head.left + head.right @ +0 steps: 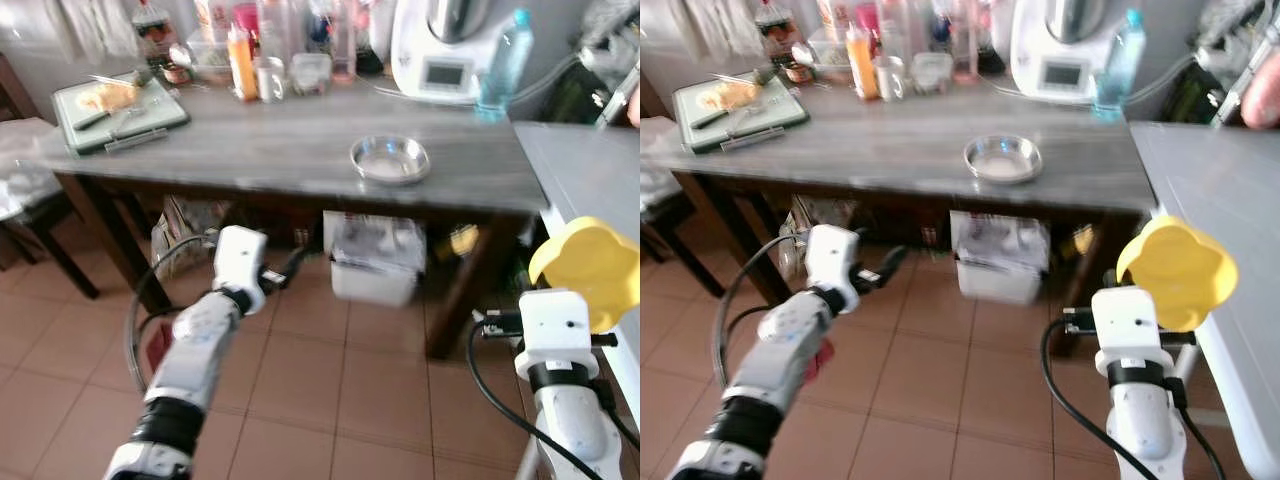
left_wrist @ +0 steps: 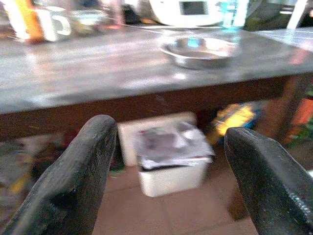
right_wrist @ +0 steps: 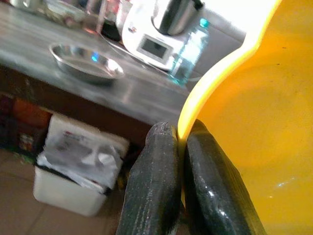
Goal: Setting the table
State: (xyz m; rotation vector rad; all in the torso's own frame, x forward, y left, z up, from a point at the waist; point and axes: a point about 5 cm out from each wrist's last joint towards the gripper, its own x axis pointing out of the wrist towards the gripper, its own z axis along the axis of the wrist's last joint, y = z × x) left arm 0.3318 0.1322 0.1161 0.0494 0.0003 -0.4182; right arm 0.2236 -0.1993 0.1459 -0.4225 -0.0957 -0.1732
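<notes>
We see 1 bowl near the table's front edge, a cutting board at its left end, and a bin underneath.

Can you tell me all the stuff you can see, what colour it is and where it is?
Wooden table: one, grey-brown top, straight ahead.
Metal bowl: one, silver, on the table's right part.
Chopping board: one, green-edged, with food and a knife on it, on the table's far left.
Kitchen machine: one, white, at the table's back right.
Water bottle: one, clear blue, beside the machine.
Bottles and jars: several, mixed colours, blurred, along the table's back.
White bin: one, on the tiled floor under the table.
Grey counter: one, on the right.
Yellow plate: one, held in the right hand.
Left hand: open, low before the table.
Right hand: shut on the yellow plate's rim.
</notes>
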